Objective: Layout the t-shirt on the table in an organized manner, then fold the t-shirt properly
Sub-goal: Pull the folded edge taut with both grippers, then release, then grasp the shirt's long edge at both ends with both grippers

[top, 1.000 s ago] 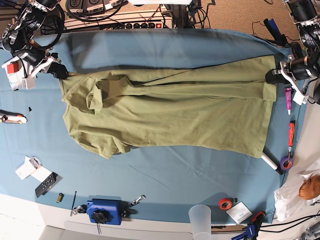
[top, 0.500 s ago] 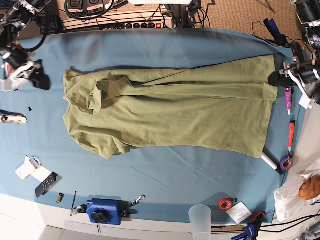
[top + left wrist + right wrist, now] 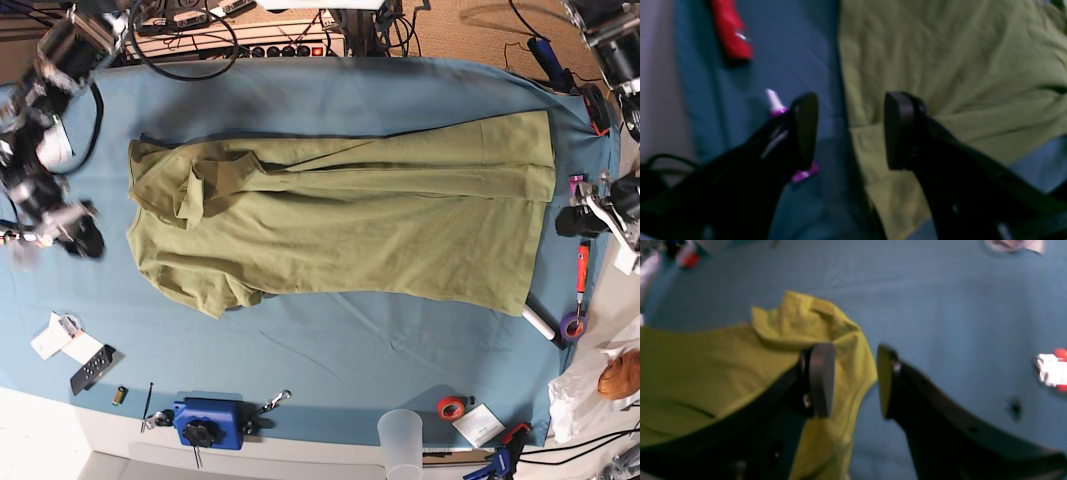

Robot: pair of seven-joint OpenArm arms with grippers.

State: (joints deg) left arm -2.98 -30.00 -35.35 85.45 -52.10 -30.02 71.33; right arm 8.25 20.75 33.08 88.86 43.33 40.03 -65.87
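The olive-green t-shirt (image 3: 340, 215) lies stretched lengthwise across the teal table (image 3: 350, 100), with one sleeve (image 3: 215, 178) folded over its body near the left end. My right gripper (image 3: 85, 242) hangs open just left of the shirt's shoulder end. In the right wrist view it (image 3: 851, 381) stands above the shirt's bunched edge (image 3: 813, 316), holding nothing. My left gripper (image 3: 577, 220) is open off the shirt's right end. In the left wrist view its jaws (image 3: 850, 131) straddle the hem (image 3: 940, 66), with no cloth between them.
A purple-capped tube (image 3: 775, 101) and a red tool (image 3: 730, 33) lie beside the left gripper. Along the near edge are a blue device (image 3: 208, 422), a clear cup (image 3: 402, 437), a red tape roll (image 3: 452, 407) and a black remote (image 3: 95, 368). A screwdriver (image 3: 582, 268) lies right.
Both grippers have opened, let go of the shirt's far corners and moved toward the near side of the table. The shirt has stayed flat where it was laid.
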